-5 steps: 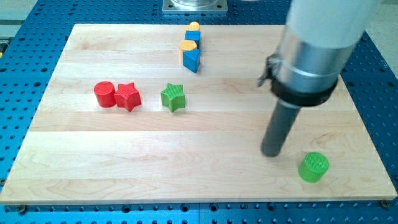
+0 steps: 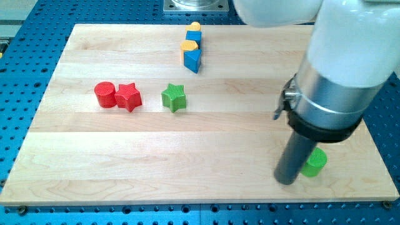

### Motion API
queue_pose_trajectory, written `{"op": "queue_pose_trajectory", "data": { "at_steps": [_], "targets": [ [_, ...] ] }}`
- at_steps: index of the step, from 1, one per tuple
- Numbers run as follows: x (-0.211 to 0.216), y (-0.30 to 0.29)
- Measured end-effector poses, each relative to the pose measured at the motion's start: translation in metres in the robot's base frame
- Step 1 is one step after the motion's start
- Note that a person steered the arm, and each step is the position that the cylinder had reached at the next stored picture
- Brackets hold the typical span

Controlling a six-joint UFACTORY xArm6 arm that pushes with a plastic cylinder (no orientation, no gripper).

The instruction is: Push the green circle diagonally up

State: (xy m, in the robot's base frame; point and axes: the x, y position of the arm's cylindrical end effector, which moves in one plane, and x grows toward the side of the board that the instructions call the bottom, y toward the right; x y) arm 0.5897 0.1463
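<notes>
The green circle (image 2: pixel 314 164) sits near the board's bottom right corner, partly hidden behind my rod. My tip (image 2: pixel 287 181) rests on the board just left of and slightly below the green circle, touching or almost touching it. The arm's white and grey body covers the board above the circle.
A green star (image 2: pixel 174 97) lies left of centre. A red star (image 2: pixel 128 96) and a red circle (image 2: pixel 105 94) sit side by side further left. A blue and yellow cluster (image 2: pixel 192 49) stands near the top edge. The wooden board (image 2: pixel 75 162) ends close below the tip.
My tip has moved right and down, from up-left of the green circle to right beside its lower left. The green circle has barely moved.
</notes>
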Motion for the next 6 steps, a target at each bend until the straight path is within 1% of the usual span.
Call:
{"op": "queue_pose_trajectory", "data": {
  "at_steps": [1,2,3,4,5,6],
  "targets": [
    [-0.006,0.04],
    [-0.017,0.02],
    [-0.055,-0.038],
    [-0.07,-0.131],
    [-0.075,-0.246],
    [-0.119,-0.277]
  ]
}}
